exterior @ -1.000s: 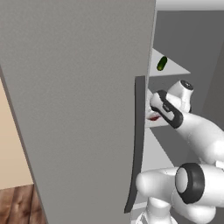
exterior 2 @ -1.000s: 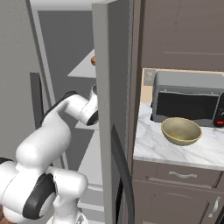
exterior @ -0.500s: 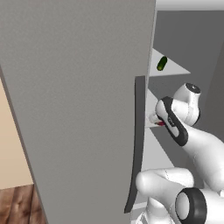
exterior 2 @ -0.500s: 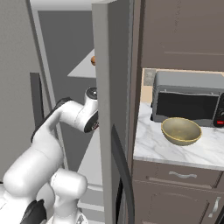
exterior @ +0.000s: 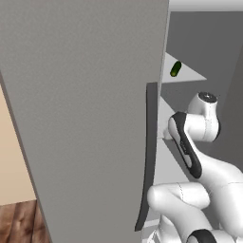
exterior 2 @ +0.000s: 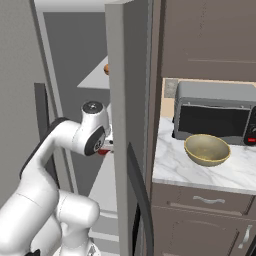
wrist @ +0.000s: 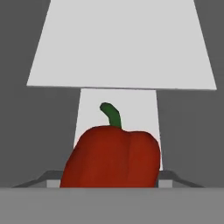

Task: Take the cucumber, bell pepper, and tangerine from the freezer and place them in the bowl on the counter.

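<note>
Jaw spacing could not be read from the pictures: in the hand view the bell pepper (wrist: 111,157) sat so close to the camera that it covered the place where the tips would rise, and whether the pepper was gripped could not be told. Its glossy red body filled the 6 o'clock part of that view, the green stem curling toward 12, with a pale grey shelf (wrist: 118,43) spreading above it. In the right base view a sliver of red showed at the arm's wrist, inside the freezer (exterior 2: 75,55), whose open door (exterior: 80,118) carried a long dark handle (exterior: 148,156). On an upper shelf the cucumber (exterior: 175,69) lay at about 1 o'clock in the left base view, and the tangerine (exterior 2: 106,69) peeked from behind the door edge at 11 o'clock in the right base view. At 3 o'clock there, the bowl (exterior 2: 207,149) stood on the white marble counter (exterior 2: 175,167), just before a grey microwave (exterior 2: 212,112), under brown wall cupboards (exterior 2: 210,35) and over brown drawers (exterior 2: 205,200).
</note>
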Available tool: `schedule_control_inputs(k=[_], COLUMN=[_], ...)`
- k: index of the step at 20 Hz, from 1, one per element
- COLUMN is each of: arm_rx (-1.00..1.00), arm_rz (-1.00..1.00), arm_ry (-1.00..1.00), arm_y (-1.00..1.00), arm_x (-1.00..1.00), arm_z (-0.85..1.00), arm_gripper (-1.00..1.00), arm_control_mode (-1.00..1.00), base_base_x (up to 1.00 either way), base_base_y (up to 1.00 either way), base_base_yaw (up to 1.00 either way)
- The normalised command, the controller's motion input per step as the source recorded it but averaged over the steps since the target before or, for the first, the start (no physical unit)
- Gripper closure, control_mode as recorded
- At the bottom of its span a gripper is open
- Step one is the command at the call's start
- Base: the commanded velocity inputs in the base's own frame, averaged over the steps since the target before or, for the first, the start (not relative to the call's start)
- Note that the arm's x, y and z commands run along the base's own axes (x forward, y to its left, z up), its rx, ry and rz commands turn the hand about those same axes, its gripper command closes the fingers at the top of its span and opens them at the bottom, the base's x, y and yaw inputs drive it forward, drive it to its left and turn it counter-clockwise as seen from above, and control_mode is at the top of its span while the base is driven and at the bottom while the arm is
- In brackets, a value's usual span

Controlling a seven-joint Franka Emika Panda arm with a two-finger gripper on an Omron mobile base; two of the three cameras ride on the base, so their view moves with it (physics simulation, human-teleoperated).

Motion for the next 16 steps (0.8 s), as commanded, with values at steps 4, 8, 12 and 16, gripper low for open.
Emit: schedule_control_inputs(k=[4, 8, 12, 16], arm_rx=[-0.05, -0.01, 0.00, 0.00], arm_rz=[-0.04, -0.03, 0.00, 0.00], arm_ry=[0.12, 0.04, 0.01, 0.00], arm_y=[0.00, 0.03, 0.07, 0.19], arm_x=[-0.45, -0.50, -0.39, -0.48], arm_z=[0.30, 0.28, 0.34, 0.26], arm_gripper=[1.00, 1.00, 1.00, 1.00], arm_control_mode=[-1.00, -1.00, -1.00, -1.00], base_base_x=[0.00, 0.00, 0.00, 0.00], base_base_y=[0.00, 0.00, 0.00, 0.00], base_base_yaw=[0.00, 0.00, 0.00, 0.00])
